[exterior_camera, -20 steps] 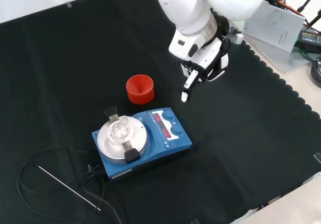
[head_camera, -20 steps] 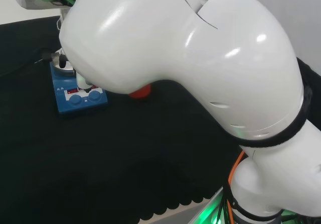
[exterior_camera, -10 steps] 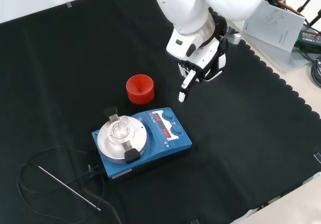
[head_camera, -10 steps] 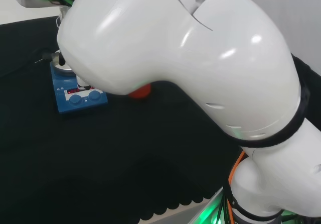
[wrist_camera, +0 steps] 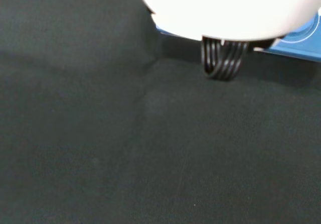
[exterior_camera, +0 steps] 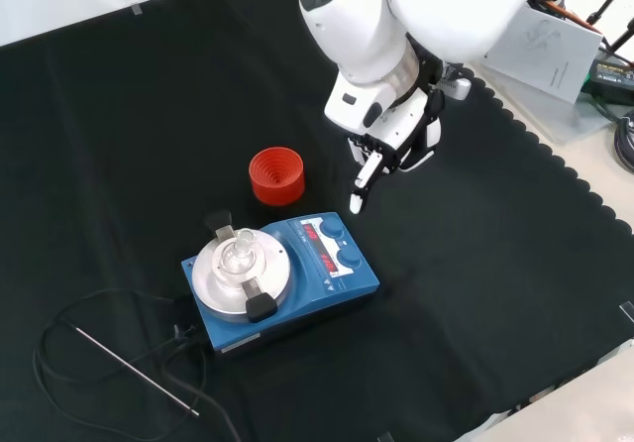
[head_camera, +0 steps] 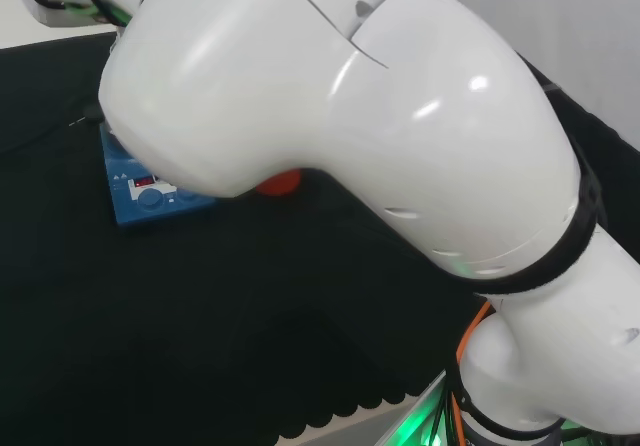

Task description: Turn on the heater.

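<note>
The blue heater (exterior_camera: pixel 349 285) sits on the black cloth, with a round metal plate (exterior_camera: pixel 213 281), a red display (exterior_camera: pixel 322 246) and two blue knobs (exterior_camera: pixel 335 229). The hand (exterior_camera: pixel 404 137) hangs above and to the right of it in the front view. One finger (exterior_camera: pixel 361 186) is stretched straight down, its tip a little short of the upper knob and clear of it. It holds nothing. In the head view the arm's big link covers most of the heater (head_camera: pixel 135 198). A blue edge of the heater (wrist_camera: pixel 307 42) shows in the wrist view behind the blurred white hand (wrist_camera: pixel 225 8).
A red ribbed ring stand (exterior_camera: pixel 276 175) stands just above the heater in the front view, left of the fingertip. A thin metal rod (exterior_camera: pixel 134 371) and a black cable (exterior_camera: pixel 54 338) lie to the heater's lower left. Papers (exterior_camera: pixel 540 41) lie off the cloth at top right.
The hand has moved down and to the left in the front view, closer to the heater's knobs. In the head view the arm's link has swung left over more of the heater.
</note>
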